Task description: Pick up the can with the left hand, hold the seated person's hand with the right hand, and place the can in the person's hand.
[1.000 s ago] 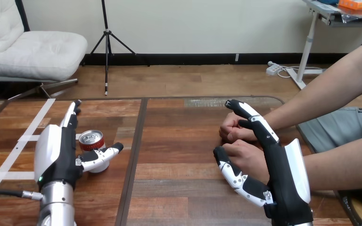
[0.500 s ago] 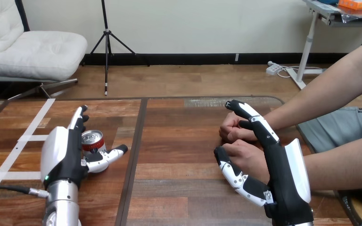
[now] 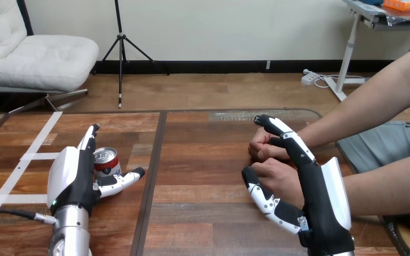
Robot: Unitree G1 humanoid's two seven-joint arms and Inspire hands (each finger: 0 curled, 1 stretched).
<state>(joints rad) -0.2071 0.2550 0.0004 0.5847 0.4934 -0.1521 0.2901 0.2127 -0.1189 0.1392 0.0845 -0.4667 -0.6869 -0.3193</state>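
Item 1, my left hand (image 3: 75, 178): near left of the table (image 3: 203, 213). Over the last second it has slid right, closing on the can. It is spread, with the fingers (image 3: 88, 140) straight along the can's left side and the thumb reaching across its near side. Nothing is gripped yet, so the pick-up is about to start, by my reading.

Item 2, can (image 3: 107, 161): upright on the table between those fingers and thumb, about where it stood a second ago. The silver top looks sealed. I cannot tell what is inside.

Item 3, my right hand (image 3: 320, 202): near right, unchanged. It is spread, not clamped. The person's nearer hand (image 3: 280, 178) lies between its thumb and fingers, and whether they touch it I cannot tell.

Item 4, the person's farther hand (image 3: 260, 145): just under my right fingertips. Both of the person's hands are closed fists and hold nothing, so one must open before it can receive the can.
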